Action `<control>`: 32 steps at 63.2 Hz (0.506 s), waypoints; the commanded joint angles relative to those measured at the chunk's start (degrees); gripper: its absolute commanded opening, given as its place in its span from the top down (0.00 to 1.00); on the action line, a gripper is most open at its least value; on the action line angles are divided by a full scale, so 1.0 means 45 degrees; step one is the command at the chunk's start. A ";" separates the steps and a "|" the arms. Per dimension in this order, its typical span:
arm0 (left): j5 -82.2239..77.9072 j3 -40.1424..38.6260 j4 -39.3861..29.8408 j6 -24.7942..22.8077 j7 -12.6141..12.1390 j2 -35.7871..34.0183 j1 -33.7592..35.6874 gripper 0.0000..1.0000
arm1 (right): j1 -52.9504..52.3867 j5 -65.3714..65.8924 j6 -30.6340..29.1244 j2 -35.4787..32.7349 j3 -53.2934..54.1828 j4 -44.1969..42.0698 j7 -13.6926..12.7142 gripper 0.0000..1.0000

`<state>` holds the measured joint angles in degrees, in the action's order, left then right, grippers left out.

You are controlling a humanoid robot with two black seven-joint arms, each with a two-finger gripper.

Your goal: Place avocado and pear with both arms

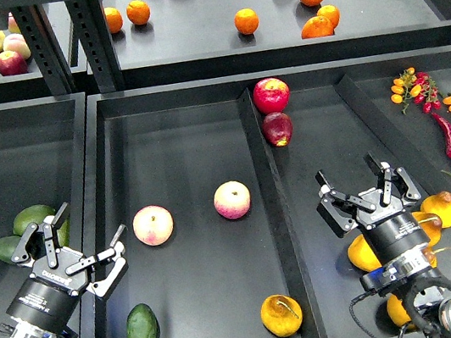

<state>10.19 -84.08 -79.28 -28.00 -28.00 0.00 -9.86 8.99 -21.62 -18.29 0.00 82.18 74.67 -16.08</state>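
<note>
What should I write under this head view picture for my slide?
Robot's open left gripper and right gripper hover over trays; avocado and pear lie below.

The avocado (142, 332), dark green, smooth and oval, lies lengthwise near the front left of the middle tray. The pear (281, 314), squat and yellow-orange with a brownish blotch, rests in the same tray's front right corner, well apart from it.

We see a dark green avocado (142, 332) and a yellow-orange pear (281, 315) (brownish blotch on top) on the black tray (185, 184). Two pink-yellow apples (153, 225) lie there too; a deep red apple (270, 95) rests on the divider. Bright oranges (246, 21) dot the upper shelf. Our grippers are black.
</note>
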 commanded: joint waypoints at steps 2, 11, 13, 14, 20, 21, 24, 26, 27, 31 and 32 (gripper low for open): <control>0.0001 0.0188 -0.0019 0.0000 0.0000 0.0000 -0.0016 0.00 | 0.0132 -0.0001 -0.0057 0.0000 -0.0001 0.0009 -0.0001 0.00; -0.0136 0.0676 -0.0019 0.0000 0.0000 0.0000 -0.0094 0.00 | 0.0132 -0.0001 -0.0135 0.0000 -0.0021 0.0028 -0.0001 0.00; -0.0136 0.0774 -0.0019 0.0000 0.0000 0.0000 -0.0094 0.00 | 0.0132 -0.0001 -0.0154 0.0000 -0.0021 0.0048 -0.0001 0.00; -0.0136 0.0794 -0.0019 0.0000 0.0000 0.0000 -0.0094 0.00 | 0.0132 -0.0001 -0.0174 0.0000 -0.0021 0.0048 0.0019 0.00; -0.0117 0.0813 -0.0019 0.0000 0.0000 0.0000 -0.0075 0.00 | 0.0152 -0.0001 -0.0213 0.0000 0.0038 0.0087 -0.0001 0.00; -0.0136 0.0813 -0.0019 0.0000 0.0000 0.0000 -0.0075 0.00 | 0.0152 -0.0001 -0.0233 0.0000 0.0038 0.0087 -0.0001 0.00; -0.0116 0.0774 0.0000 0.0000 0.0000 0.0000 -0.0075 0.00 | 0.0191 -0.0001 -0.0233 0.0000 0.0057 0.0087 -0.0001 0.00; -0.0058 0.0774 0.0000 0.0000 0.0000 0.0000 -0.0055 0.00 | 0.0230 -0.0001 -0.0291 0.0000 0.0096 0.0087 -0.0001 0.00; -0.0058 0.0774 0.0000 0.0000 0.0000 0.0000 -0.0036 0.00 | 0.0230 -0.0001 -0.0311 0.0000 0.0096 0.0087 -0.0001 0.00; 0.0001 0.0872 0.0000 0.0000 0.0000 0.0000 -0.0016 0.00 | 0.0249 -0.0001 -0.0584 0.0000 0.0116 0.0087 -0.0001 0.00; 0.0020 0.0930 0.0000 0.0000 0.0000 0.0000 -0.0016 0.00 | 0.0269 -0.0001 -0.0681 0.0000 0.0116 0.0087 -0.0001 0.00</control>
<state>9.81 -80.50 -79.36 -28.00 -28.00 0.00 -10.11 9.95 -21.62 -19.67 0.00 82.52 75.05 -16.08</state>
